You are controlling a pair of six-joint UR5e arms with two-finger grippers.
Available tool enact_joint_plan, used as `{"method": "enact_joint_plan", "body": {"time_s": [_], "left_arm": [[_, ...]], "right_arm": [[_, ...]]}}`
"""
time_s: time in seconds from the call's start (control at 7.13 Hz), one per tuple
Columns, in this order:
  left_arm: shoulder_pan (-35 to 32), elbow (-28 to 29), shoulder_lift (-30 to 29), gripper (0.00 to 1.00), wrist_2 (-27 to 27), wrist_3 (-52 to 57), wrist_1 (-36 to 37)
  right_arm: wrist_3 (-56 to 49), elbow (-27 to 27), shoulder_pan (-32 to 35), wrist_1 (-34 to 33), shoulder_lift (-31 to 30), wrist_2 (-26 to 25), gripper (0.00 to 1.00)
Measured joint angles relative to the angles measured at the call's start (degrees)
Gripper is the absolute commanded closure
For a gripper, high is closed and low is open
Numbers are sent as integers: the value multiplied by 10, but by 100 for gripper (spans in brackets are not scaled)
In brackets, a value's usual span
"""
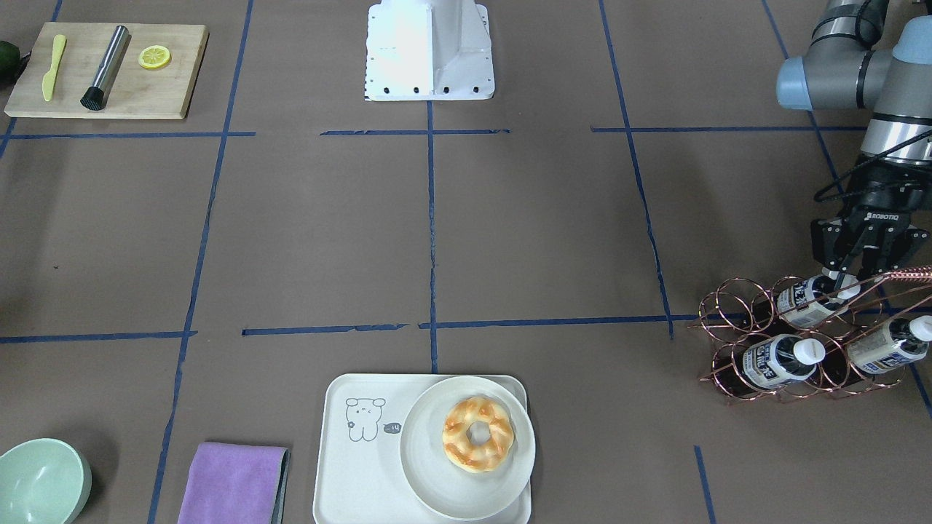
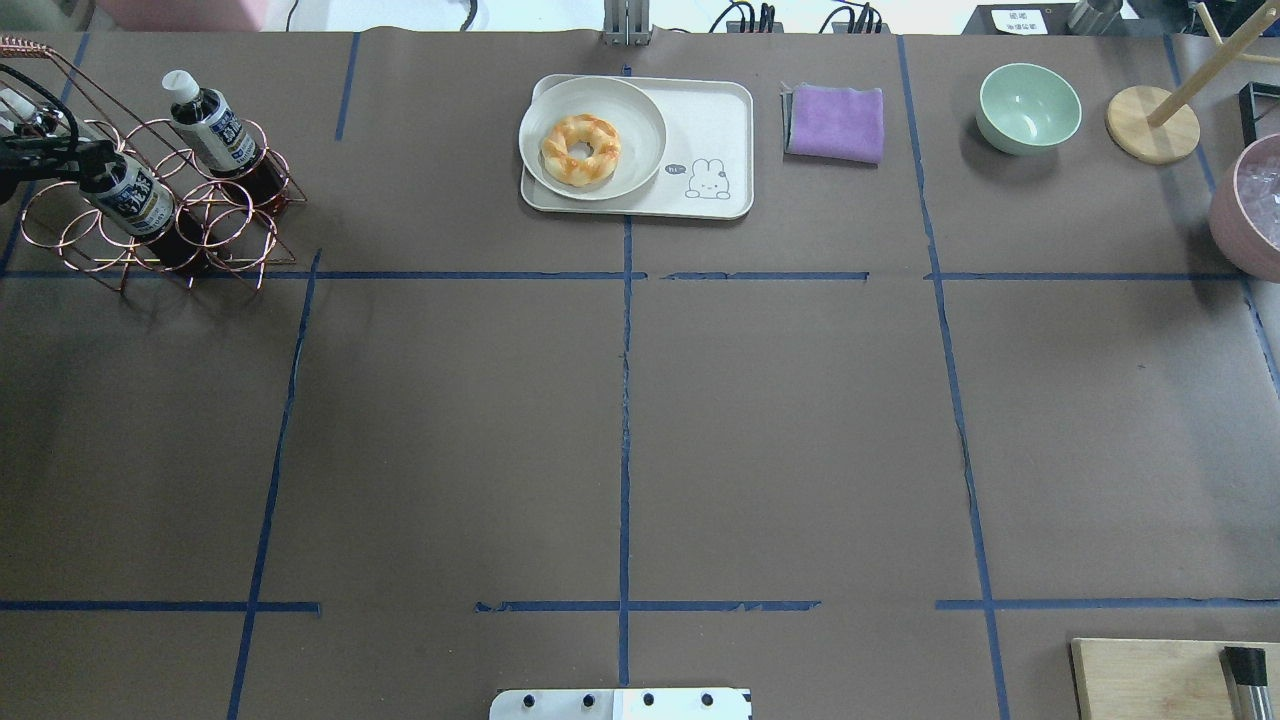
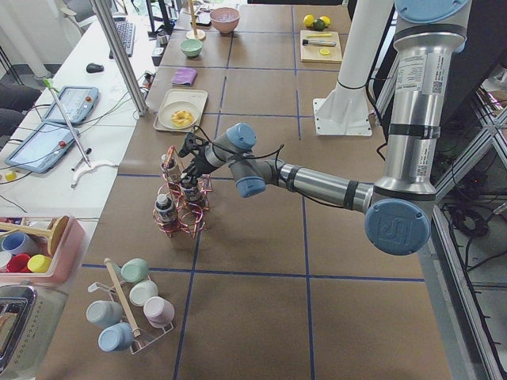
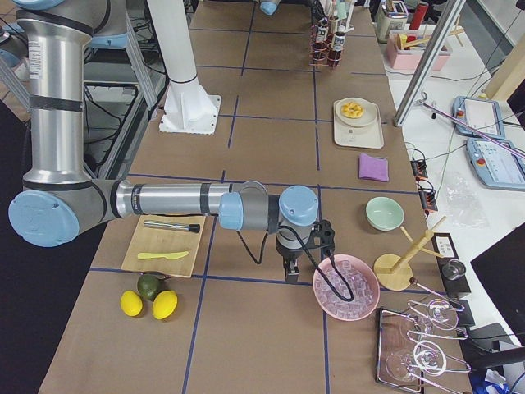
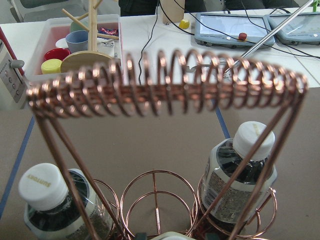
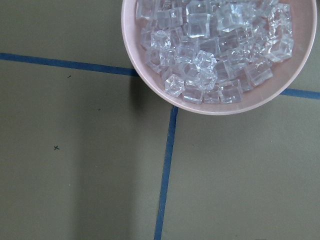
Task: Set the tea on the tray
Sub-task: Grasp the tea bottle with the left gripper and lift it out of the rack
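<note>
Three tea bottles stand upright in a copper wire rack (image 1: pixel 735 342) at the table's left end. My left gripper (image 1: pixel 841 280) is closing on the white cap of one tea bottle (image 1: pixel 804 302), which still rests in the rack. The other two bottles (image 1: pixel 775 360) (image 1: pixel 885 346) stand beside it. In the left wrist view, that cap sits at the bottom edge, below the rack's coiled handle (image 5: pixel 165 85). The cream tray (image 1: pixel 349 466) with the bear drawing is at the table's far middle. My right gripper (image 4: pixel 289 267) hangs beside a pink bowl; it is open.
A round cream plate (image 1: pixel 437 480) with a doughnut (image 1: pixel 477 433) covers half the tray. A purple cloth (image 1: pixel 233 484) and a green bowl (image 1: pixel 40 480) lie beside it. The pink bowl of ice (image 6: pixel 220 50) is under the right wrist. A cutting board (image 1: pixel 109 69) sits near the robot.
</note>
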Motion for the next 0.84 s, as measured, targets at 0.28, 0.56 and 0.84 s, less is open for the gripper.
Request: {"method": "enact_joint_plan", "body": {"time_s": [0.28, 0.56, 0.84], "left_arm": [[-5, 0, 0, 92, 0, -2, 0], [-11, -2, -1, 95, -2, -3, 0], [-15, -9, -1, 96, -4, -3, 3]], "right_arm": [[0, 1, 0, 0, 0, 0, 0], [0, 1, 0, 0, 0, 0, 0], [0, 1, 0, 0, 0, 0, 0]]}}
